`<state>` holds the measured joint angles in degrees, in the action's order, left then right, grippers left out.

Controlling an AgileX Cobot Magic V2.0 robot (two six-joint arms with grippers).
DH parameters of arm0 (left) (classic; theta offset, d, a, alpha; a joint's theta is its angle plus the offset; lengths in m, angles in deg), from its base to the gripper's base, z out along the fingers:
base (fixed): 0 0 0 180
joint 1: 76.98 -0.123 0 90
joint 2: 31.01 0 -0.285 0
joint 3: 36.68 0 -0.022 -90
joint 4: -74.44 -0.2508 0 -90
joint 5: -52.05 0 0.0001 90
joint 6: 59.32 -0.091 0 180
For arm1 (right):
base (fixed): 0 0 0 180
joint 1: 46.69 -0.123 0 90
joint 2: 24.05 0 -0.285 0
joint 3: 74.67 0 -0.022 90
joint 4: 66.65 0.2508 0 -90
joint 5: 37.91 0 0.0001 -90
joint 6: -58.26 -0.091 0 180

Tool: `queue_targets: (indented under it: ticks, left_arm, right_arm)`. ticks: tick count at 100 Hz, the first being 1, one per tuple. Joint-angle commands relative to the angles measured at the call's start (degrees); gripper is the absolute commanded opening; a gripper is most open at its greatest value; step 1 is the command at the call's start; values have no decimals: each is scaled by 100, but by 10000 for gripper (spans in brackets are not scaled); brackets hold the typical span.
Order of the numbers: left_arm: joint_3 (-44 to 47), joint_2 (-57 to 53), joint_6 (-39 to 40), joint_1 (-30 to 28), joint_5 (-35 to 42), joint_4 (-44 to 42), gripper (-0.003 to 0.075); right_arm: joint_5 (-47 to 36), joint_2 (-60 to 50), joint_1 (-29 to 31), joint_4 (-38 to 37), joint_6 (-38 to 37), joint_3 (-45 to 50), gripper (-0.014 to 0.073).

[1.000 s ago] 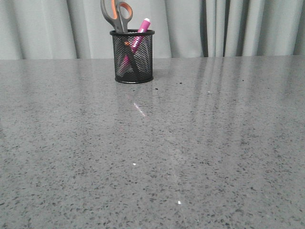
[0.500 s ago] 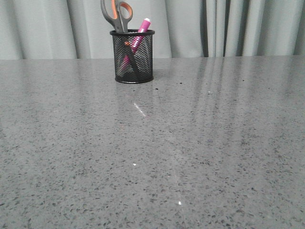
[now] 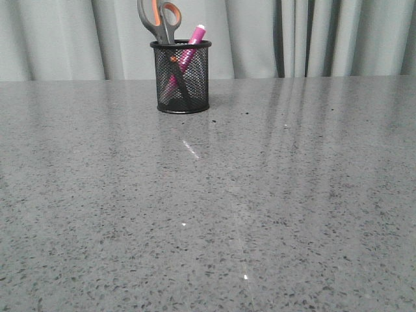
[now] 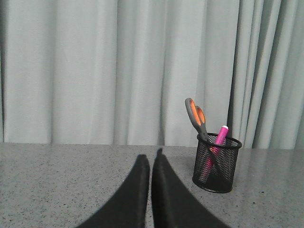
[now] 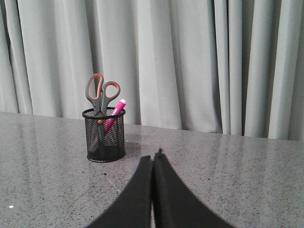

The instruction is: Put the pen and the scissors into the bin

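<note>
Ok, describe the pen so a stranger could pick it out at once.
On the grey speckled table, towards the curtain, stands a black wire-mesh bin. Two things stick out of it. The pen is the short magenta one with a whitish cap, leaning right of the grey-and-orange scissors.

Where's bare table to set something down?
Nearly everywhere: the grey table is bare in front of and to both sides of the mesh bin. Only the bin itself is crowded, holding scissors and pen, near the curtain.
</note>
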<state>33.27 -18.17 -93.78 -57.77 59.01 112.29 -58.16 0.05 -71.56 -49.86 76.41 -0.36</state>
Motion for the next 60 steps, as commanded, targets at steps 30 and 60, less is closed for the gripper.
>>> queue_targets:
  ticks: [30, 60]
  left_arm:
    - [-102, 65, 43, -29, 336, -126, -19]
    - [361, -85, 3112, -1350, 335, -3341, -19]
  right_arm:
    - [-452, 36, 45, -30, 50, -153, -69]
    - [-452, 36, 45, -30, 50, -153, -69]
